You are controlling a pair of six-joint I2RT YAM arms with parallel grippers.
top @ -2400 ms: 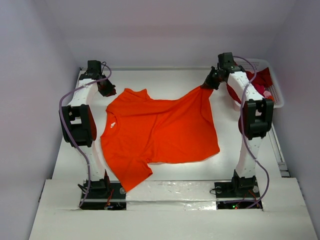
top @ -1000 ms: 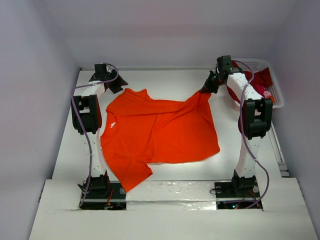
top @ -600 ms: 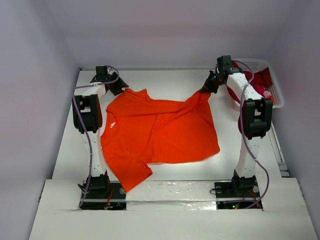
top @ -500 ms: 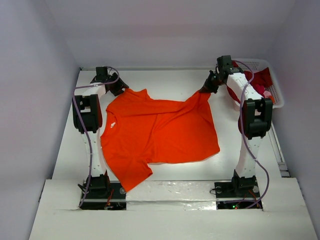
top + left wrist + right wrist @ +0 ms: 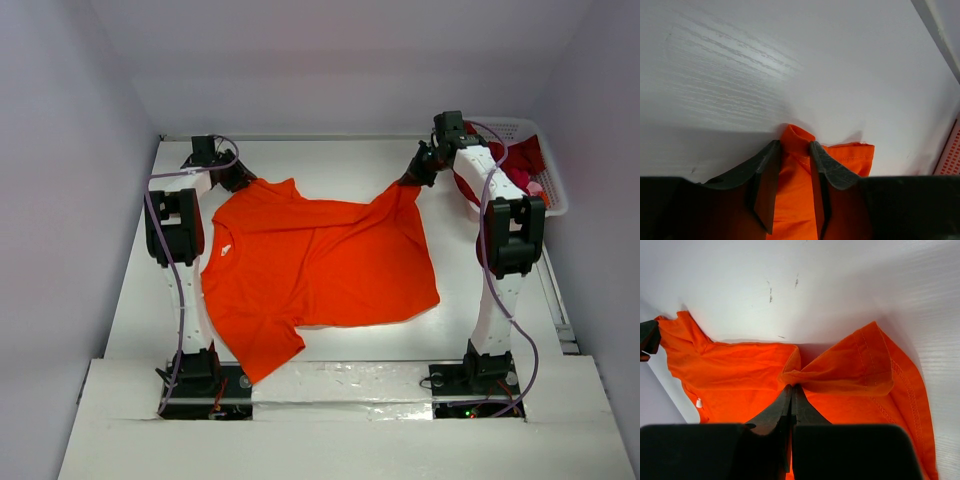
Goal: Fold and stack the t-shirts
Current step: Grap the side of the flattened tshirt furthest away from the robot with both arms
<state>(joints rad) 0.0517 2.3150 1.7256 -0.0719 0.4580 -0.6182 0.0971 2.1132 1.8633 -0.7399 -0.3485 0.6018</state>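
Gripping the orange-red t-shirt (image 5: 320,265) at its two far corners, one corner in each tool.

My left tool (image 5: 794,145) is at the far left of the worktop (image 5: 330,155). Its jaws are partly closed, and a raised fold of the shirt's far-left corner fills the gap and touches both fingers. My right tool (image 5: 791,386) is at the far right, with its jaws closed tight on a pinch of cloth at the far-right corner. That corner is held off the worktop, so the fabric rises to the tool in a peak. The rest of the shirt lies spread flat across the middle of the worktop, with one sleeve reaching towards the near edge, left of centre. The dark red t-shirts (image 5: 522,160) are heaped in the white basket (image 5: 557,195) at the far right, just beside my right arm.
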